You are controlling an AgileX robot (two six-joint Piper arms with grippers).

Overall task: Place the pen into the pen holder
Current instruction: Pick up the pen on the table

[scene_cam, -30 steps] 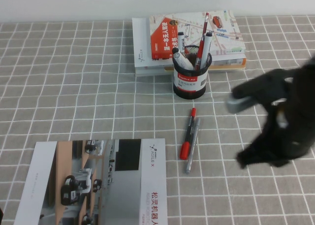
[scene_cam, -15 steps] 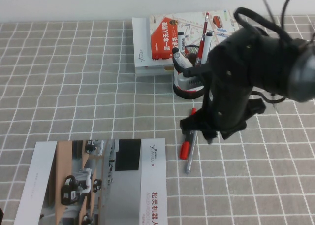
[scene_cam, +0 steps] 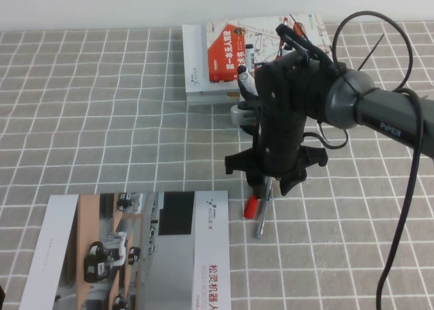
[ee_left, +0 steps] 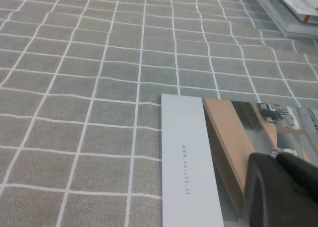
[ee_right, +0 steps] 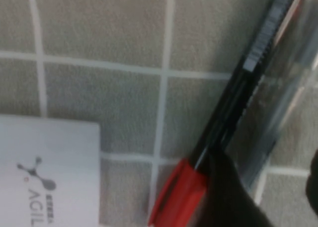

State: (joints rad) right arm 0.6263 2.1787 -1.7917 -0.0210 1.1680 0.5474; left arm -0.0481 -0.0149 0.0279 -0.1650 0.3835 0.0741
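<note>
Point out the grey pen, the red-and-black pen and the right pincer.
Slim silvery-grey pen (scene_cam: 260, 223), high view, lower barrel.
Black pen with red cap (scene_cam: 251, 206), high view, red cap.
Right pincer (scene_cam: 266, 183), high view, over both pens.

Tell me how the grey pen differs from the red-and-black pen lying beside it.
Colour: the slim silvery-grey pen is one tone; the black pen with red cap has a black barrel and red end. Position: the grey pen's near end reaches closer to the camera than the red cap. Both lie flat, side by side, on the grey checked cloth under the right gripper. The left gripper sits over the brochure.
</note>
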